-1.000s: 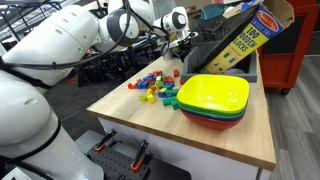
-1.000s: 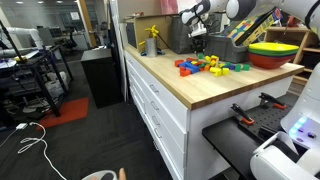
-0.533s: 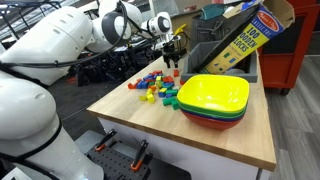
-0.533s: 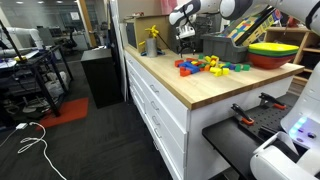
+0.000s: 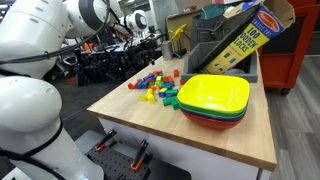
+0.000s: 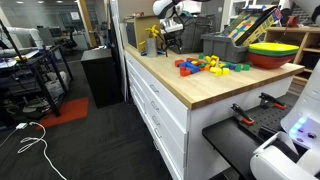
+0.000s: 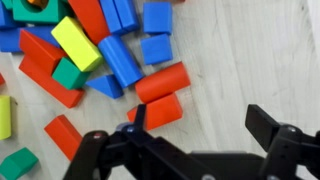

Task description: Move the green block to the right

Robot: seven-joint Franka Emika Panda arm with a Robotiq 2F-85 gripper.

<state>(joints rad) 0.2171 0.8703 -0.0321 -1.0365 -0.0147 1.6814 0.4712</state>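
Observation:
A heap of coloured blocks (image 5: 155,86) lies on the wooden table (image 5: 190,135); the heap (image 6: 207,66) shows in both exterior views. In the wrist view a small green block (image 7: 68,74) sits beside a yellow one (image 7: 76,44), and another green block (image 7: 18,163) lies at the lower left. A green block (image 5: 171,100) also rests near the bowls. My gripper (image 7: 202,125) is open, with only bare wood between its fingers and two orange blocks (image 7: 160,96) just beside one finger. In both exterior views the gripper (image 5: 151,41) (image 6: 172,24) hangs well above the table, by the heap.
A stack of yellow, green and red bowls (image 5: 214,101) (image 6: 275,52) stands beside the heap. Behind it are a grey bin (image 5: 212,52) and a wood-blocks box (image 5: 247,35). A yellow figure (image 6: 152,40) stands at the table's far corner.
The gripper has opened. The arm has risen and swung away from the spot by the grey bin, over to the heap of blocks.

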